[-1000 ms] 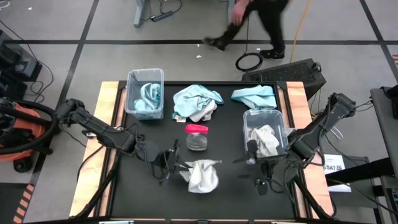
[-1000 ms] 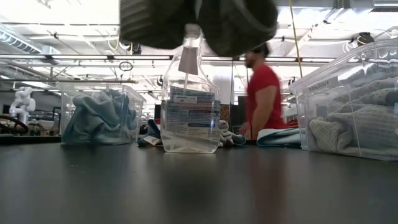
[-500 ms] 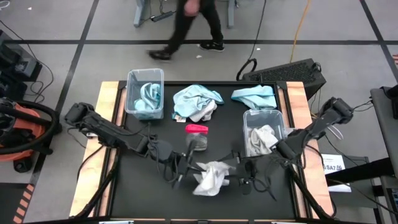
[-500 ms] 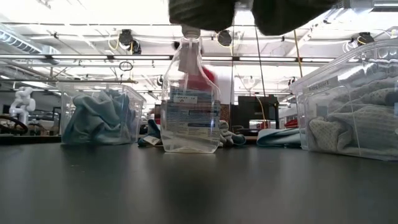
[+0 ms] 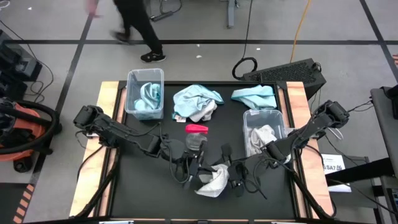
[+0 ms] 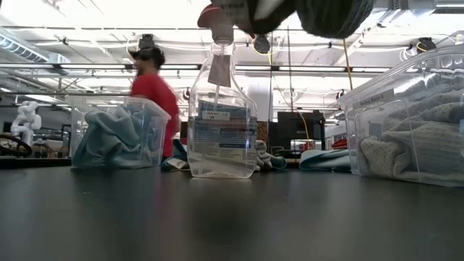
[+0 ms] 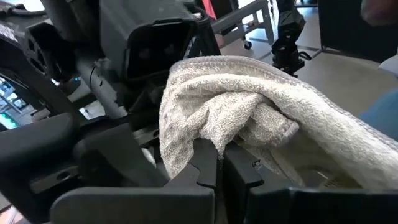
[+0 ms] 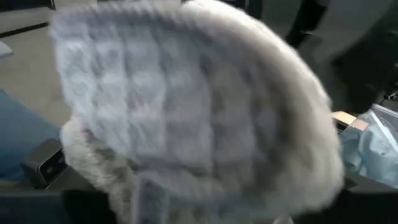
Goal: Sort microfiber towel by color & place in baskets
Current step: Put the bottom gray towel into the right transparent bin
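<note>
At the near edge of the black worktop (image 5: 130,186), centre: a white towel (image 5: 213,181) hangs bunched between the two arms, off the surface as best the high view shows. Left gripper (image 5: 196,172) is pinched tight on a fold of it; the left wrist view shows the cloth draped over the closed fingers (image 7: 205,171). Right gripper (image 5: 231,176) sits just beside the towel on the other side, spread wide, cloth filling its wrist view. Reads as a hand-over: the left arm presents the towel so the right can take it, since the white pile belongs on the right.

Just behind: a clear spray bottle with a pink head (image 5: 197,137), standing mid-worktop, not part of the sort.

Right of that: right basket (image 5: 247,117) with white towels (image 5: 264,139) already in.

Far row: left basket (image 5: 130,79) with blue towels (image 5: 148,96); a mixed blue and white heap (image 5: 196,102) unsorted at centre; a lone blue towel (image 5: 254,94) at the far right.

Beyond the worktop: a person (image 5: 134,22) walks across the floor.
</note>
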